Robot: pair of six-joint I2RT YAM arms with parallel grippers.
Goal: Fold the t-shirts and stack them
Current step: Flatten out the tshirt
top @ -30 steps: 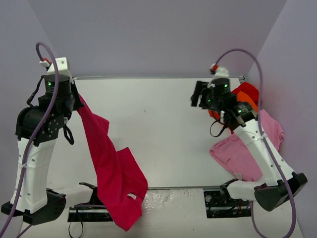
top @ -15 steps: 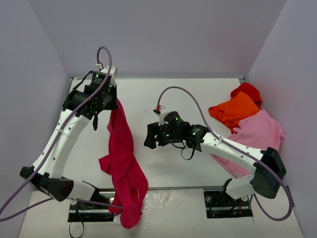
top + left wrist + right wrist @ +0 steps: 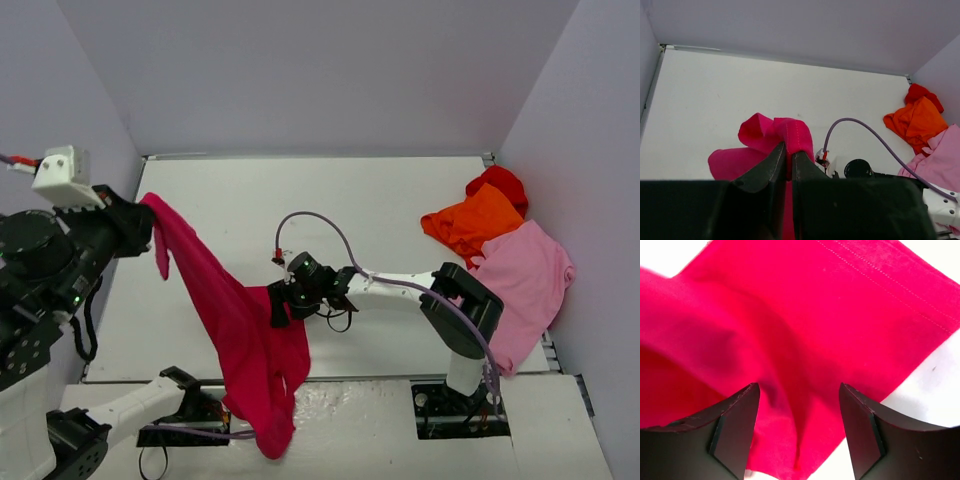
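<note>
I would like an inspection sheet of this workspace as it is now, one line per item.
Surface: white table.
Job's things: crimson shirt hangs from the left gripper, lower end over the near edge; orange shirt, red shirt and pink shirt lie unfolded at the right.
Clutter: nothing seen.
Grippers: left gripper shut on the crimson shirt; right gripper open, facing it.
Cables: purple cable loops above the right arm.
Surroundings: plain walls on three sides.
</note>
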